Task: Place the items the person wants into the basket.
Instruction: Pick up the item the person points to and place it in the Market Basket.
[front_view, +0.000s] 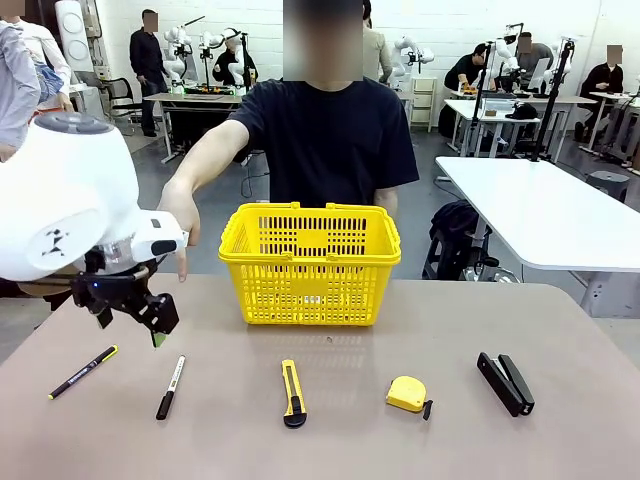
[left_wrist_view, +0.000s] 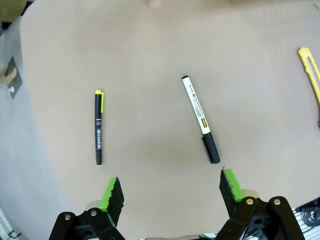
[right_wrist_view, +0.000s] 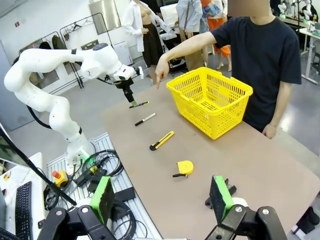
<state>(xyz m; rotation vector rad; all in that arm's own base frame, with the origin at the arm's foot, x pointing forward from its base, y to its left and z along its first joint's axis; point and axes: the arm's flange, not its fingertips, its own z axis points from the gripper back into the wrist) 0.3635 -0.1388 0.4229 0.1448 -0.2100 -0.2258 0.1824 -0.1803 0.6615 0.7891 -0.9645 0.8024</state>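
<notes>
Over the left end of the tabletop (front_view: 400, 450), the left gripper (front_view: 130, 330) hangs with its green-padded jaws spread wide and nothing between them. In its wrist view the thin black pen with yellow accents (left_wrist_view: 98, 127) and the slim white marker with a black cap (left_wrist_view: 200, 117) lie flat below, well apart from each other and clear of the fingers. From the front, the pen (front_view: 83, 372) is farthest left, then the marker (front_view: 171, 387), the yellow-and-black utility knife (front_view: 292, 392), a yellow tape measure (front_view: 407, 394) and a black stapler (front_view: 505, 382), set in a loose row near the robot's edge. Behind the row, near the middle, stands the yellow basket (front_view: 310, 215), upright, with no tool visible inside. The person's hand (front_view: 178, 215) reaches out beside the left gripper, one finger pointing down at the tabletop. The right gripper (right_wrist_view: 161, 192) is also spread wide and holds nothing, above the stapler's end of the tabletop.
</notes>
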